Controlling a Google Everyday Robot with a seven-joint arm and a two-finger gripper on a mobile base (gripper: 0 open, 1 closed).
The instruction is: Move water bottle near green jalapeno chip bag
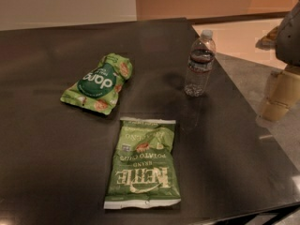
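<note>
The water bottle stands upright on the dark table, toward its right back part; it is clear with a white cap. The green jalapeno chip bag lies flat near the table's front middle, its lettering upside down to me. The bottle is well apart from the bag, behind it and to its right. My gripper is at the right edge of the view, beyond the table's right edge, to the right of the bottle and not touching it. It holds nothing that I can see.
A smaller green "dang" pouch lies left of the bottle and behind the chip bag. The table's right edge runs diagonally past the bottle. Light floor lies beyond, and a wall at the back.
</note>
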